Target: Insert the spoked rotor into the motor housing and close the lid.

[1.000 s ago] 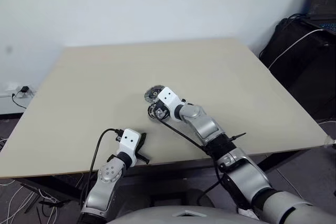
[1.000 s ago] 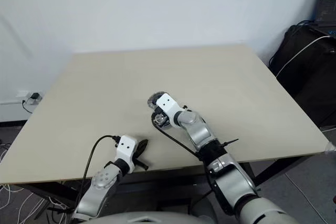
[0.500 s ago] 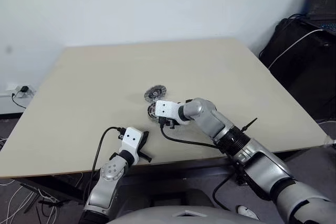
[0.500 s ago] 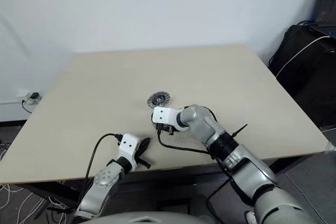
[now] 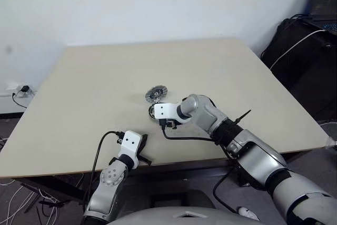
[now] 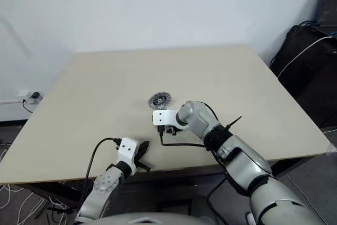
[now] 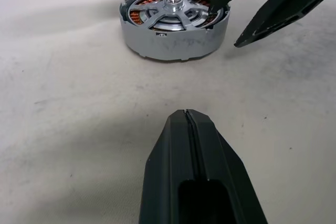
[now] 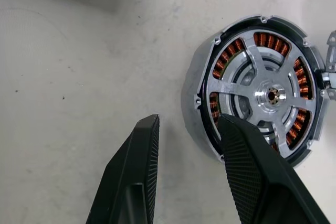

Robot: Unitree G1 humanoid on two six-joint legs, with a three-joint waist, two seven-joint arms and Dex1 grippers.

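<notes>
The motor housing [image 8: 270, 43] stands on the table, its copper windings showing between the arms of the spoked rotor [image 8: 273, 95] that sits inside it. My right gripper [image 8: 189, 121] is open and points down at it. One finger [image 8: 252, 171] rests over the rim and the other finger [image 8: 131, 182] hangs outside above the table. The lid [image 5: 156, 94], a pale silver disc, lies just beyond the housing. My left gripper [image 7: 185, 116] is shut and empty, low over the table's near edge, pointing at the housing [image 7: 173, 22].
The beige table [image 5: 237, 72] spreads wide around the parts. Black bags and cables [image 5: 305, 51] stand off its right side. A cable [image 5: 100, 151] loops from my left wrist over the near edge.
My right wrist has rolled and the elbow has swung out to the right, uncovering the lid. The right gripper still hangs over the housing. The left gripper has stayed put.
</notes>
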